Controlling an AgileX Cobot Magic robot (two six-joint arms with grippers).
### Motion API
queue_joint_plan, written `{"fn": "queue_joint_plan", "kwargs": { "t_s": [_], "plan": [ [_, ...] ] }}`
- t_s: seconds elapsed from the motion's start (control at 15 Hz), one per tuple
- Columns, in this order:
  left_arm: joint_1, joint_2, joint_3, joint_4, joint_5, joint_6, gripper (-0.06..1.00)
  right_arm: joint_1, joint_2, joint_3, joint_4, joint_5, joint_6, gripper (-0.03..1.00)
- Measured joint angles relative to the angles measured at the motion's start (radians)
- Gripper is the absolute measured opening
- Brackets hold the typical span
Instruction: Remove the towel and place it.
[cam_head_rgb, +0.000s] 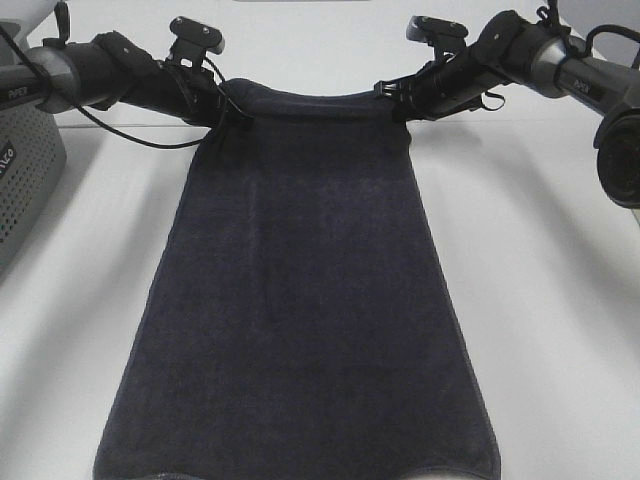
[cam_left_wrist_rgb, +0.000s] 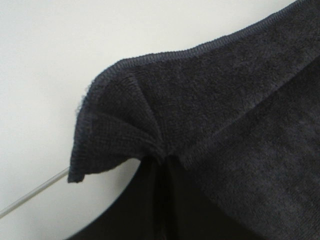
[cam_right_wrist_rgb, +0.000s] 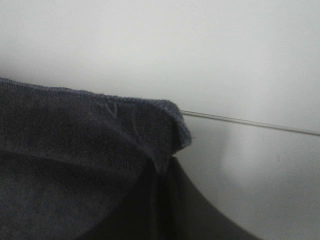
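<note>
The exterior high camera looks down from the near side over the white desk (cam_head_rgb: 560, 300), facing both arms. Each wrist camera sits very close behind its tool and looks along it at one pinched far corner of the towel (cam_head_rgb: 300, 300); these corners also show in the high view.

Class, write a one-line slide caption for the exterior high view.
Both grippers, left and right, pinch the far corners of a dark towel draped over a white table.
</note>
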Motion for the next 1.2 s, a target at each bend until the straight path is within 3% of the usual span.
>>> {"fn": "queue_joint_plan", "kwargs": {
  "t_s": [0.67, 0.93, 1.0, 1.07, 1.13, 1.2],
  "plan": [
    [-0.001, 0.026, 0.000, -0.010, -0.077, 0.022, 0.04, 0.000, 0.031, 0.000, 0.072, -0.109, 0.000, 0.02],
    [-0.001, 0.033, 0.000, -0.010, -0.100, 0.029, 0.17, 0.000, 0.036, 0.000, 0.073, -0.110, 0.000, 0.03],
    [-0.001, 0.041, 0.000, -0.010, -0.132, 0.029, 0.25, 0.000, 0.036, 0.000, 0.072, -0.110, -0.002, 0.07],
    [-0.001, 0.065, 0.000, -0.010, -0.219, 0.029, 0.47, 0.000, 0.036, 0.000, 0.068, -0.114, -0.022, 0.28],
    [-0.001, 0.073, 0.000, -0.010, -0.256, 0.029, 0.54, -0.001, 0.036, 0.000, 0.066, -0.115, -0.034, 0.44],
    [-0.001, 0.075, 0.000, -0.010, -0.267, 0.029, 0.56, -0.001, 0.036, 0.000, 0.065, -0.115, -0.035, 0.50]
  ]
}}
